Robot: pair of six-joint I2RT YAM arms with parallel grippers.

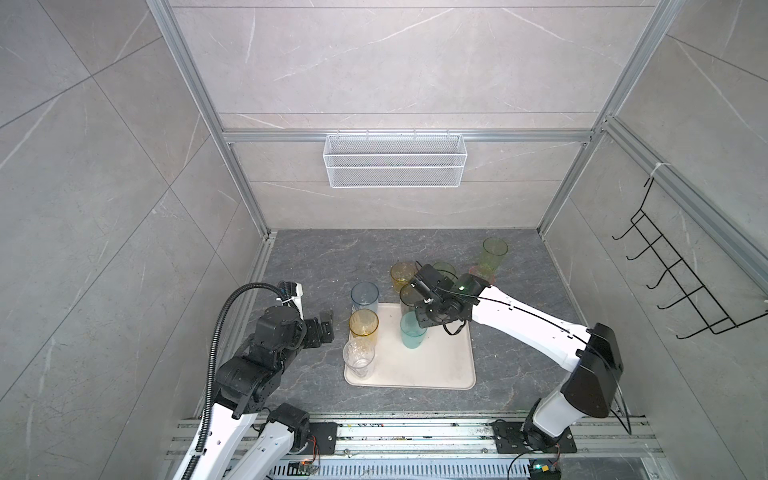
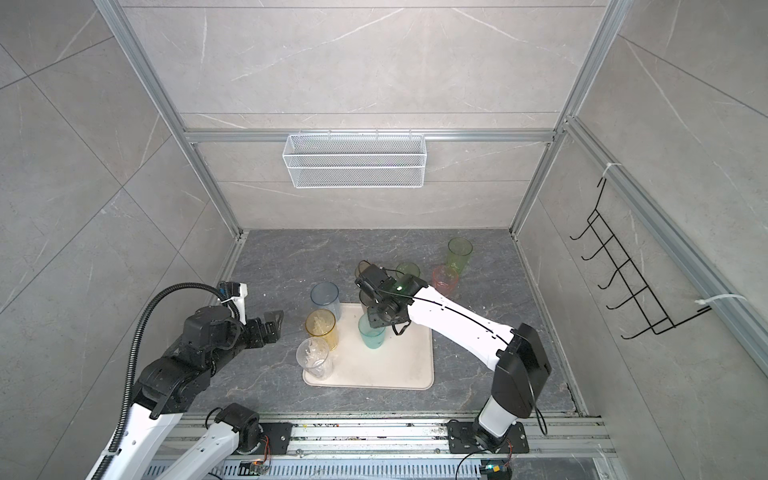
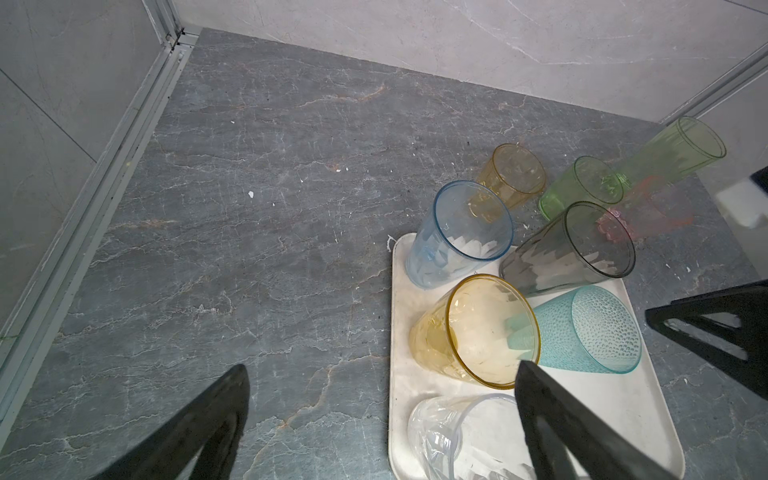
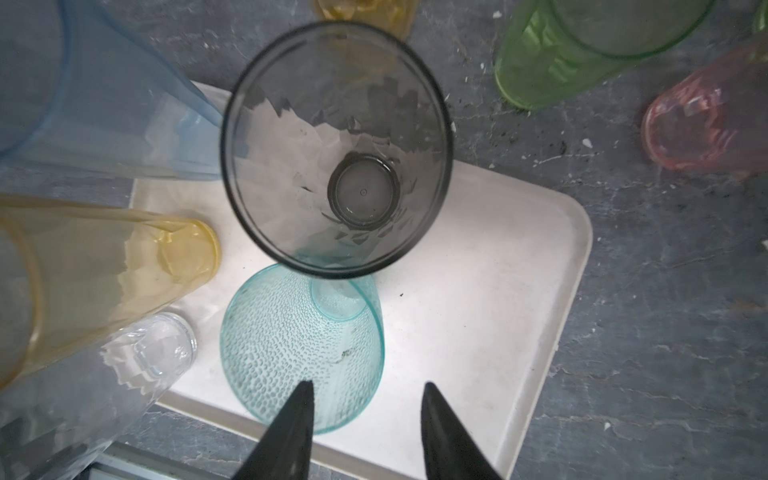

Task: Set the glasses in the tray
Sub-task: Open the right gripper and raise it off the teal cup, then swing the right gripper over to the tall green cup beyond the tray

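Right gripper (image 4: pixel 365 390) parted over teal tumbler (image 4: pixel 291 340) rim, not pinching. Five tumblers on tray (image 4: pixel 478 291); short amber (image 3: pixel 515 174), short green (image 3: pixel 582 187), tall green (image 3: pixel 673 153), pink (image 3: pixel 648 212) not yet in.

We see pale grey marble-look wall panels (image 1: pixel 395 62) framed in aluminium rails (image 1: pixel 270 136). Dark grey veined stone floor (image 1: pixel 311 257) lies beneath the white tray. A white wire-mesh basket (image 1: pixel 395 160) hangs high beyond it, with a black wire hook rack (image 1: pixel 681 261) to its right.
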